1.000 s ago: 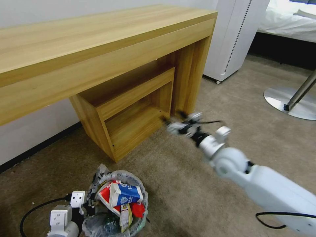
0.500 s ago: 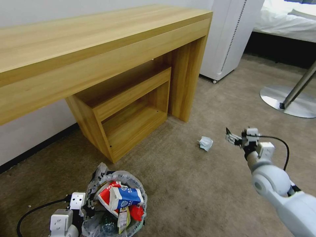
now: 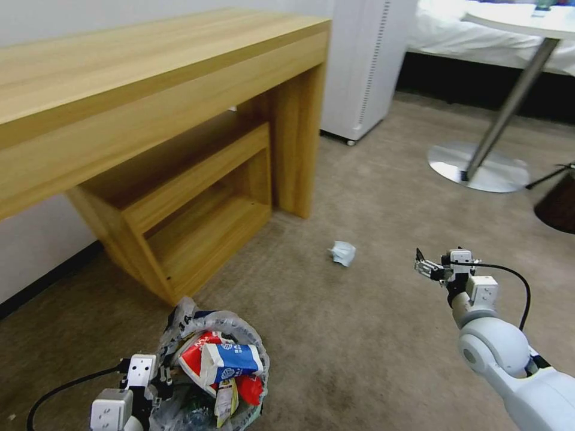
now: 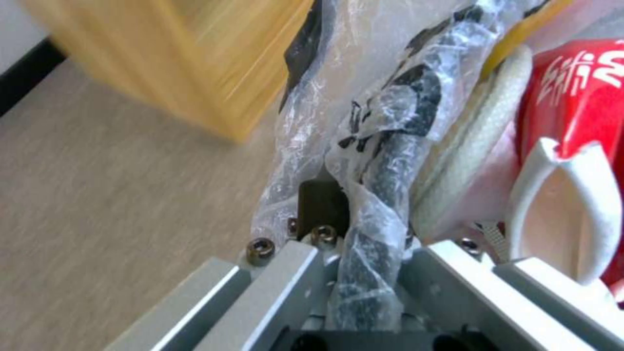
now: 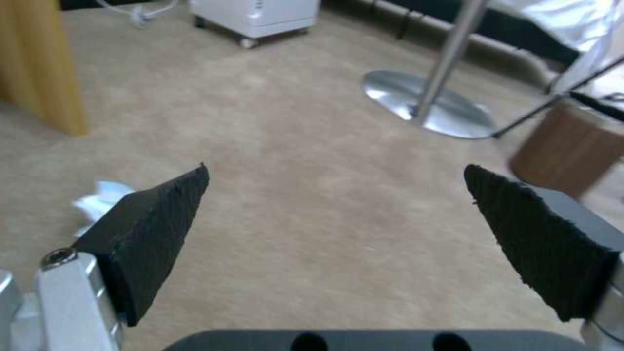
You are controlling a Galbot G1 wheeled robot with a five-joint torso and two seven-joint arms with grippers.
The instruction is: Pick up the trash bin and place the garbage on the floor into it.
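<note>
The trash bin [image 3: 179,326], lined with a crinkled clear bag, hangs low at the left of the head view. It holds a blue-white carton [image 3: 230,358], red wrappers [image 3: 191,353] and a yellow wrapper [image 3: 227,395]. My left gripper [image 3: 159,377] is shut on its bagged rim [image 4: 383,161], which runs between the jaws of the left gripper [image 4: 364,243]. One piece of garbage, a crumpled white paper [image 3: 342,252], lies on the beige floor [image 3: 359,335]. My right gripper [image 3: 422,266] hovers open to the right of it. The paper [image 5: 97,202] lies beyond one pad of the right gripper [image 5: 335,195].
A wooden desk [image 3: 150,90] with a low shelf unit [image 3: 197,197] stands at the left. Behind it is a white wheeled cabinet [image 3: 365,66]. A round table's metal base [image 3: 476,167] and a brown bin [image 3: 557,203] stand at the right. Open carpet lies between them.
The whole view has shifted left, so the camera has turned right. My right arm has swung back from the desk to the right, and the crumpled paper has come into sight.
</note>
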